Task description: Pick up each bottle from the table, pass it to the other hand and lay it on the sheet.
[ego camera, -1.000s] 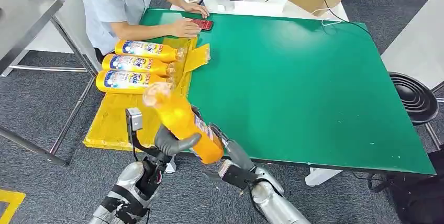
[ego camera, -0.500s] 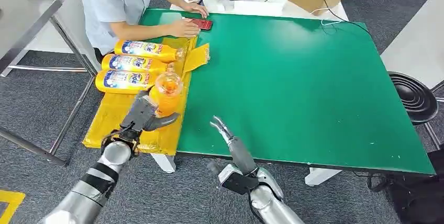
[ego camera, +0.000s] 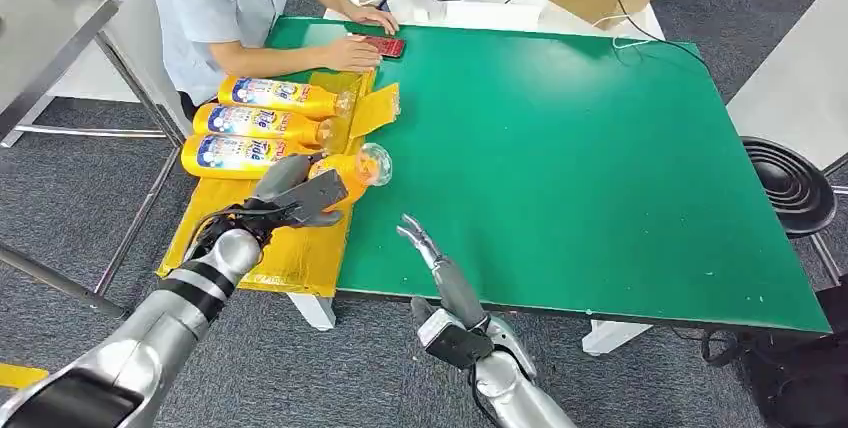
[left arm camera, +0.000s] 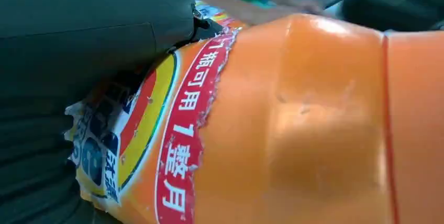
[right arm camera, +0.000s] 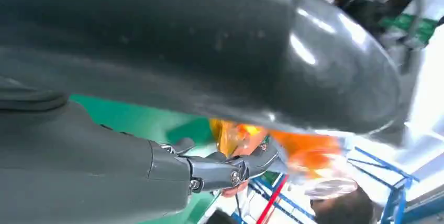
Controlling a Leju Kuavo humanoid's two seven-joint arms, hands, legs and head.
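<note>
We see the left robot hand (ego camera: 290, 196) gripping an orange bottle (ego camera: 345, 172), thumb and fingers wrapped around its body. The bottle lies nearly on its side over the yellow sheet (ego camera: 215, 233), at the sheet's edge next to the green surface (ego camera: 590, 148), its clear cap end pointing toward the green. From the left wrist we see the bottle (left arm camera: 293, 124) up close, with a torn red and yellow label and the thick grey thumb pressed across it. The bottle does not touch the sheet yet.

Three more bottles (ego camera: 255, 124) lie side by side on the sheet just beyond the held one, caps toward the green.

The right robot hand (ego camera: 425, 248) holds nothing; its fingers are stretched out and apart above the near edge of the surface, well apart from the bottle.

A person (ego camera: 225, 3) sits at the far left corner of the surface, one hand beside a red phone (ego camera: 386, 46).
</note>
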